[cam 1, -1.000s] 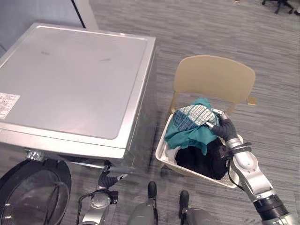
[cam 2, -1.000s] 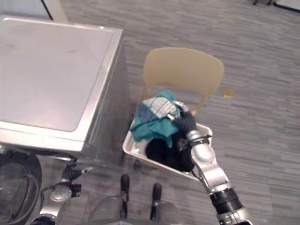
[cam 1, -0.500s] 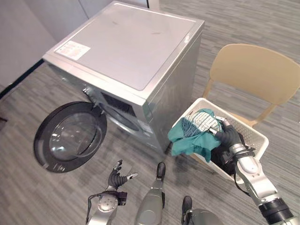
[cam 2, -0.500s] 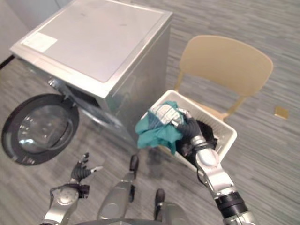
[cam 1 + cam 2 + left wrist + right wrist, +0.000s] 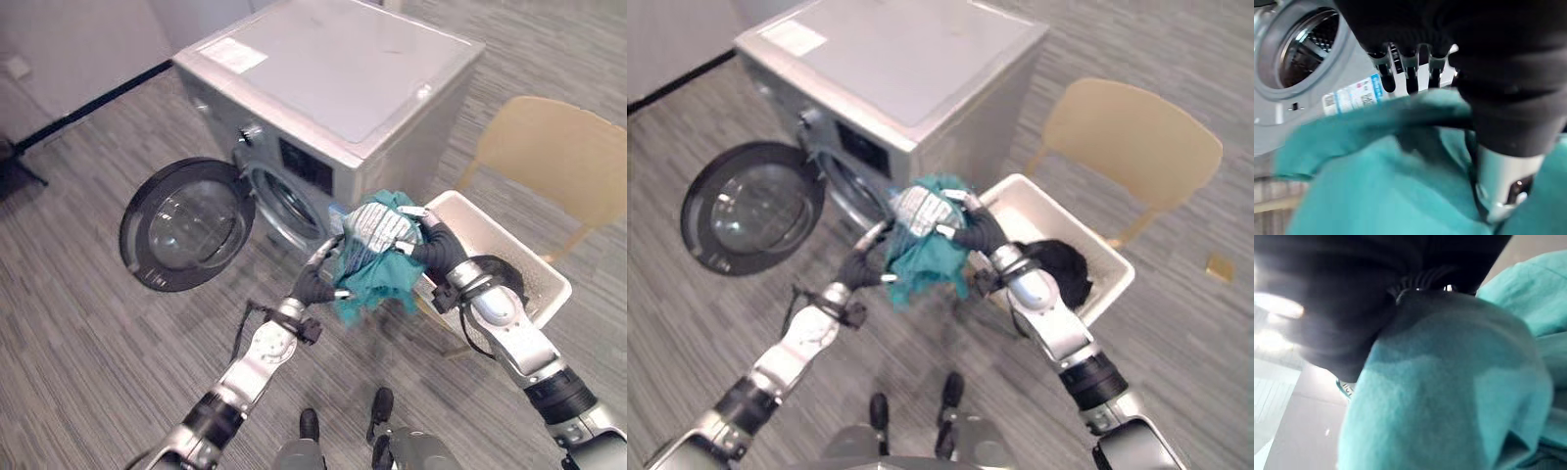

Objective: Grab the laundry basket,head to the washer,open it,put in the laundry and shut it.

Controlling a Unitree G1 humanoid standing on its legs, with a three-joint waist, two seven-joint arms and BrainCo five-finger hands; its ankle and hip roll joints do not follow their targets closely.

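Teal laundry bundle (image 5: 377, 257) with a patterned grey-white piece on top, held in mid-air between both hands, in front of the washer (image 5: 338, 93) and off the near corner of the white laundry basket (image 5: 509, 257). Right hand (image 5: 423, 242) has its fingers curled over the top of the bundle, clenched on the cloth; left hand (image 5: 315, 282) meets it from the other side, fingers open against the teal fabric, thumb below the fold as the left wrist view shows. Loose teal folds hang well below both sets of fingers. Judgement: soft, light, shapeless load; no stiffness, so anything not pinched will sag and may drop. Not fragile. Best taken as now, bunched at the top with fingertips sunk into the folds. Washer door (image 5: 186, 223) stands swung open and the drum opening (image 5: 292, 204) is just beyond the left fingers. A dark garment (image 5: 1058, 269) sits in the basket behind the right hand. A tan chair (image 5: 554, 162) stands under the basket.
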